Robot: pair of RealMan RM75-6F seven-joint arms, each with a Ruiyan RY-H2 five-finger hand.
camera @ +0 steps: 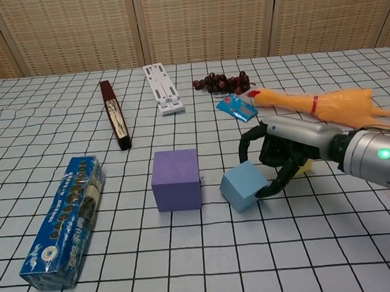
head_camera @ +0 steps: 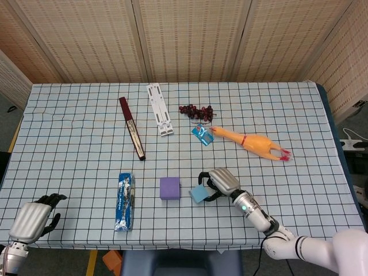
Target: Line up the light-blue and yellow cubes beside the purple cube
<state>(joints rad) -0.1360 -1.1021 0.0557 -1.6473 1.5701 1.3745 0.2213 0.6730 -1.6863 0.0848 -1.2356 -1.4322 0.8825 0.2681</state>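
Note:
The purple cube (head_camera: 169, 188) (camera: 176, 180) sits on the checked cloth at front centre. Just to its right, the light-blue cube (head_camera: 199, 194) (camera: 242, 185) is tilted on an edge, touched by my right hand (head_camera: 219, 182) (camera: 281, 150), with one finger behind it and another at its right side. A sliver of the yellow cube (camera: 307, 166) shows behind that hand in the chest view; the head view hides it. My left hand (head_camera: 33, 217) hangs at the front left corner, above the table, fingers curled in and holding nothing; the chest view does not show it.
A blue packet (head_camera: 124, 200) (camera: 68, 219) lies left of the purple cube. Further back are a dark red case (head_camera: 131, 127), a white rack (head_camera: 159, 108), grapes (head_camera: 196, 111), a blue card (head_camera: 202, 134) and a rubber chicken (head_camera: 253, 142) (camera: 323, 103).

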